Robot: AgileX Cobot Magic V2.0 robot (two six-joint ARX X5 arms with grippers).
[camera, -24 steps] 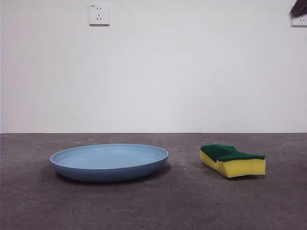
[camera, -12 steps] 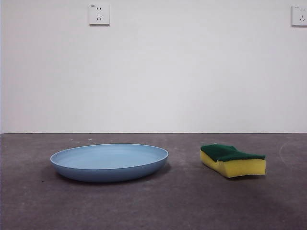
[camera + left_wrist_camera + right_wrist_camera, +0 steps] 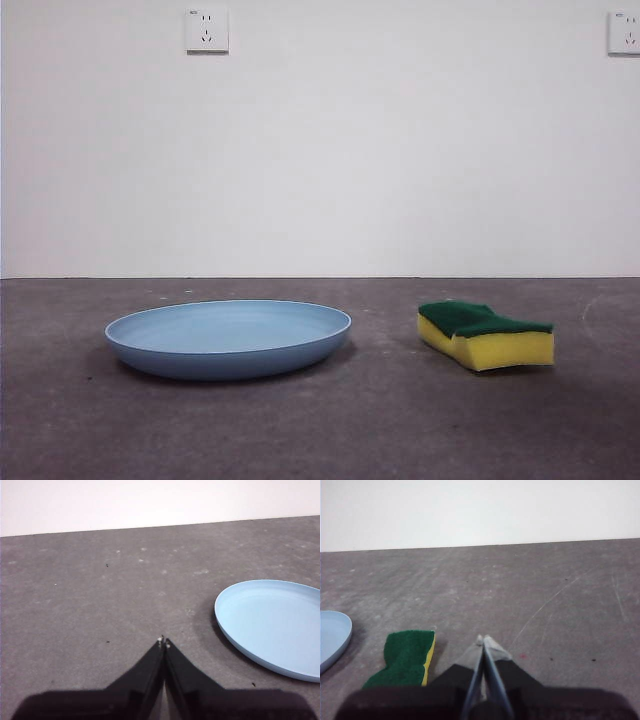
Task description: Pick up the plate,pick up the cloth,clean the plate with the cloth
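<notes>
Gone from the front view's top right corner is the dark tip that covered part of a wall socket a second ago; by half a second ago it had already left, and nothing on the counter has shifted since.

The plate (image 3: pixel 228 338) lies flat on the grey counter (image 3: pixel 330 430), light blue, shallow, its low rim facing up. To its right, well apart from it, sits the cloth (image 3: pixel 486 336), a small sponge of yellow foam with a dark green scouring layer on top, resting flat with the green side up. Neither arm shows in the front view.

In the left wrist view the left claw (image 3: pixel 164 641) is clenched, its two black jaws meeting at the tips over bare counter (image 3: pixel 90 595), with nothing between them. The plate (image 3: pixel 272 625) lies off to one side of it, not touching, and is cut off by the picture's edge, so only part of its round shows.

In the right wrist view the right claw (image 3: pixel 483 640) is likewise clenched and holds nothing. The sponge (image 3: pixel 405 657) lies near it on the counter (image 3: pixel 545 590), apart from the jaws; its nearer end is hidden behind the claw's dark body. A sliver of the plate (image 3: pixel 332 637) shows at the picture's edge, the rest cut off.

Behind the counter stands a plain white wall (image 3: pixel 400 150) with two sockets, one (image 3: pixel 206 30) upper left and one (image 3: pixel 624 33) cropped by the right edge.
</notes>
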